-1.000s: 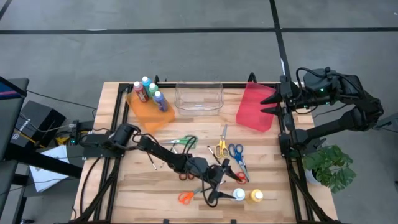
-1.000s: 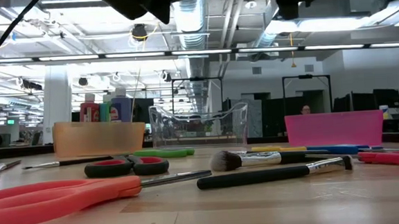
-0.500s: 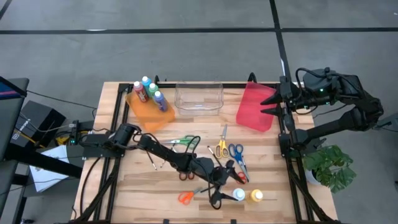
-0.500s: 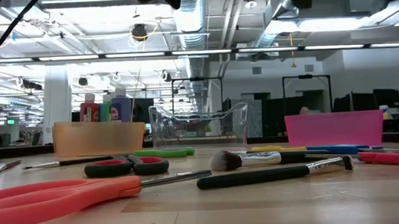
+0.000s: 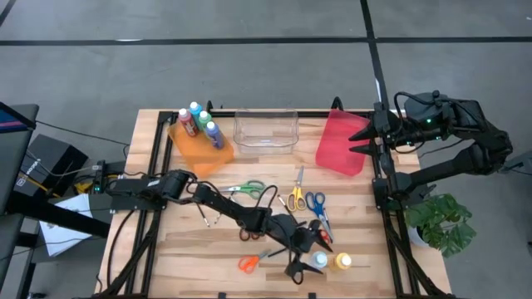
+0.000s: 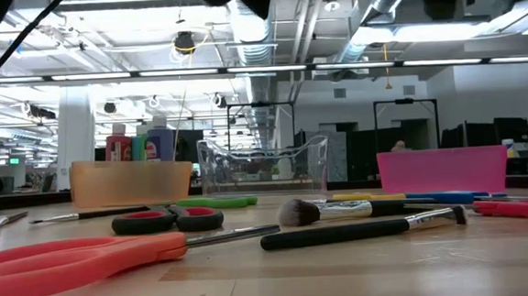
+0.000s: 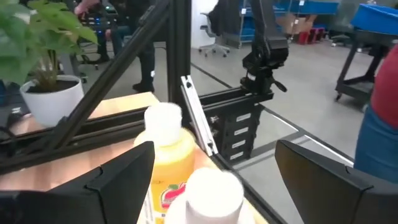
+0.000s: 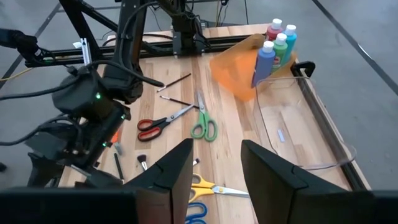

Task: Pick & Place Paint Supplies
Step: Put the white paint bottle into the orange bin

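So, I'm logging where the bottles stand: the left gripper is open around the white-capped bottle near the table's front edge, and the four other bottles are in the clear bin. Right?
Not quite. In the high view the four bottles stand in the orange bin, not the clear bin, which holds none. The rest holds: the left gripper is open around the white-capped bottle near the front edge.

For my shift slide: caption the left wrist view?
Left gripper open around a white-capped bottle, yellow bottle beside it.
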Controlling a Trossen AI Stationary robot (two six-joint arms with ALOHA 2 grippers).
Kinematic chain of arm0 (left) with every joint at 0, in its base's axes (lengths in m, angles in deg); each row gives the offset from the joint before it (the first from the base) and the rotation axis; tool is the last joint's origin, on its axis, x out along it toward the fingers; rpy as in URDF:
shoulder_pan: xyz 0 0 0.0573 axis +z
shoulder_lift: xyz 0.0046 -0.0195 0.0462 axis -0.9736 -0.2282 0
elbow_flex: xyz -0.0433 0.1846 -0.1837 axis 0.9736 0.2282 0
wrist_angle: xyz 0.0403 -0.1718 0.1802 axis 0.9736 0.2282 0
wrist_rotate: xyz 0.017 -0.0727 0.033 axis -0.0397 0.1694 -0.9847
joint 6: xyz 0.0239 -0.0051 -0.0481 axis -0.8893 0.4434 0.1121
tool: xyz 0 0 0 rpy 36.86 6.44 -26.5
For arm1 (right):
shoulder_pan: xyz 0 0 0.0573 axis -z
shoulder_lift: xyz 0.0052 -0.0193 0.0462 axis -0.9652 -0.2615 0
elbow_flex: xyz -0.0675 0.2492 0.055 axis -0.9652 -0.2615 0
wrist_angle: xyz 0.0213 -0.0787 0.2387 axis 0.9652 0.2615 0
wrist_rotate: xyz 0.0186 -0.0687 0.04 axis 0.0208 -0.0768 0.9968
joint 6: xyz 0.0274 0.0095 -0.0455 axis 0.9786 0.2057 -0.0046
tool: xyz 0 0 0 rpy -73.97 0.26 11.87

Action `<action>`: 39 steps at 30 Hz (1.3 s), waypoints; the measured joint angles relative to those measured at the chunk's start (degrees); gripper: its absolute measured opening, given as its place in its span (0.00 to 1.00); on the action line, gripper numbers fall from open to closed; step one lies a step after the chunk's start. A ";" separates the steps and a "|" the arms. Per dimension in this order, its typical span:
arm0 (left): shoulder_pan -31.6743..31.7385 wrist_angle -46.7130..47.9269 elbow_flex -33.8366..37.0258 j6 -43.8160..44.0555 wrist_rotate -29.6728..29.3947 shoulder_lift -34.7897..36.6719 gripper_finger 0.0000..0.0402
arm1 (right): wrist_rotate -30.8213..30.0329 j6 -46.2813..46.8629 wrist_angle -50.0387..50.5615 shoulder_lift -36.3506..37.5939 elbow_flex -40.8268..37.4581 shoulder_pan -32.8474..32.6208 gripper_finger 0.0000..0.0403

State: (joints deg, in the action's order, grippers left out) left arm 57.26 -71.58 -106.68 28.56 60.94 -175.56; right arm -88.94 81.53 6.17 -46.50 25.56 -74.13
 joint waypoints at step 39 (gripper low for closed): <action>0.76 4.06 -0.12 -3.33 3.03 0.22 0.29 | 0.85 1.09 0.45 -0.01 0.00 0.00 0.33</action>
State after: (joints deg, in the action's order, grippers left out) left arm 58.02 -67.52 -106.80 25.24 63.96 -175.34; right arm -88.09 82.62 6.62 -46.50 25.56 -74.13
